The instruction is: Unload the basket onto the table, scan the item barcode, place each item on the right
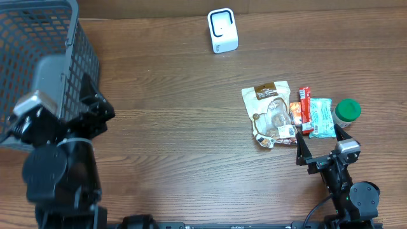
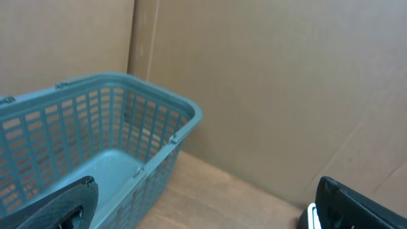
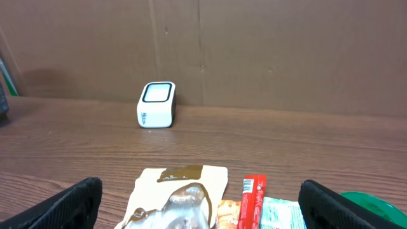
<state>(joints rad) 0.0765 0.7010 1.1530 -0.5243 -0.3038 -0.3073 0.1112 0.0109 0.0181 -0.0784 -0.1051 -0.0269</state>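
A white barcode scanner (image 1: 222, 30) stands upright at the back of the table, also seen in the right wrist view as the scanner (image 3: 156, 105). The items lie in a cluster at the right: a cream snack pouch (image 1: 270, 114), a small orange packet (image 1: 296, 113), a red bar (image 1: 306, 109), a teal packet (image 1: 321, 117) and a green-lidded tub (image 1: 347, 111). My right gripper (image 1: 321, 143) is open just in front of them, holding nothing; from its wrist the pouch (image 3: 181, 197) and red bar (image 3: 253, 197) lie ahead. My left gripper (image 1: 98, 102) is open and empty beside the basket.
A grey-blue mesh basket (image 1: 38, 57) fills the back left corner; its rim (image 2: 159, 95) shows close to the left gripper (image 2: 206, 191). A brown cardboard wall runs behind the table. Bare wood lies between the basket and the items.
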